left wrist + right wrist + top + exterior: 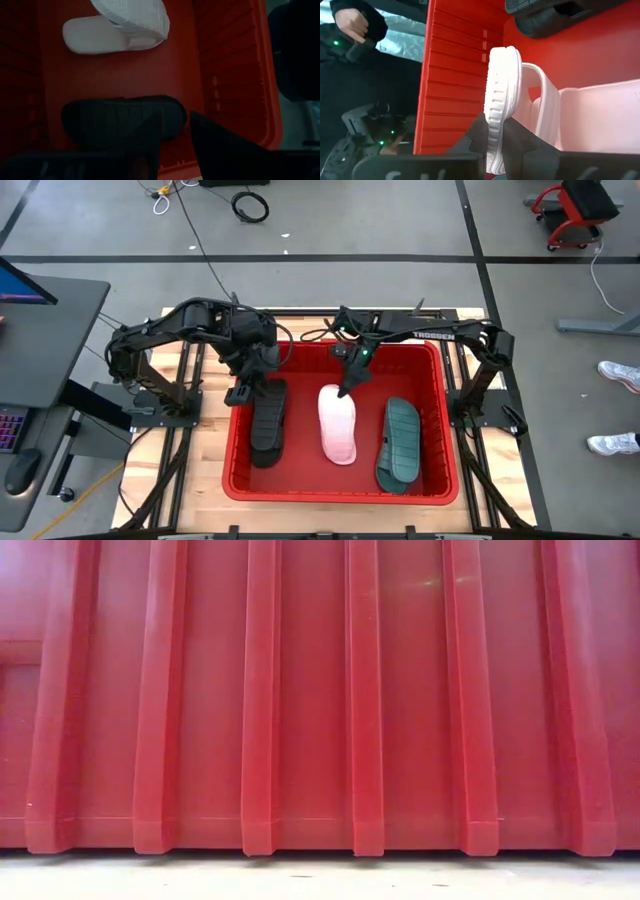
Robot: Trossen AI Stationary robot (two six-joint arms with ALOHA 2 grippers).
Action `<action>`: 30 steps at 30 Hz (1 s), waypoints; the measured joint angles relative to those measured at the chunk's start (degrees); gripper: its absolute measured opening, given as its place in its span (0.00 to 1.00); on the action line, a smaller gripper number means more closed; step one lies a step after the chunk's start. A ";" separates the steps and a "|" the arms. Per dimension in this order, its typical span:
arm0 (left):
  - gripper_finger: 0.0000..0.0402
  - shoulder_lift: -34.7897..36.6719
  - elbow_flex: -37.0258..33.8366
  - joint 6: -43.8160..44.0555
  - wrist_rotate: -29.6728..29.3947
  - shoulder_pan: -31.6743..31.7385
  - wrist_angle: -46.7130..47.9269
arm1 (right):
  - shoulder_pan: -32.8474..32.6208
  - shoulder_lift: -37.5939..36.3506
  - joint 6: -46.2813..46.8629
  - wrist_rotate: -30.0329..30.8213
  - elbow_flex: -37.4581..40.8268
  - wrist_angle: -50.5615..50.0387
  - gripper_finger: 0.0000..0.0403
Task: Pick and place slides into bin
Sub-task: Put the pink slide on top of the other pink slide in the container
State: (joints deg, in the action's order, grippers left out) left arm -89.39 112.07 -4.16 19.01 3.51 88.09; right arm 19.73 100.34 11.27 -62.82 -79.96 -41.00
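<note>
Pinching white sandal edge, right gripper clamped; rubber light, bendy | left gripper apart over black sandal, frame centre

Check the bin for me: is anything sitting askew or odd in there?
Yes. A second white slide stands on edge in the right gripper, pinched by its sole above the white slide lying flat in the bin. The black slide and green slide lie flat, apart.

The bin is glossy ribbed red plastic; inside it, the white slide looks like matt, ridged rubber, and the black slide looks dull and finely grooved.
</note>
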 joint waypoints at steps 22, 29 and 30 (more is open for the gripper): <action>0.25 0.22 0.00 1.88 0.00 0.52 0.07 | -1.22 -0.27 -14.27 18.71 0.00 -5.45 0.18; 0.25 0.22 0.02 2.27 0.01 0.55 -0.26 | -3.44 -0.25 -17.60 31.30 0.11 -6.66 0.29; 0.25 0.22 0.00 2.27 0.01 0.55 -0.30 | -3.72 -0.22 -17.80 32.77 0.12 -6.68 0.31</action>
State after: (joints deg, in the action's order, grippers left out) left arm -89.17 112.08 -1.89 19.03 4.05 87.79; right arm 16.01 100.12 -6.53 -30.05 -79.84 -47.68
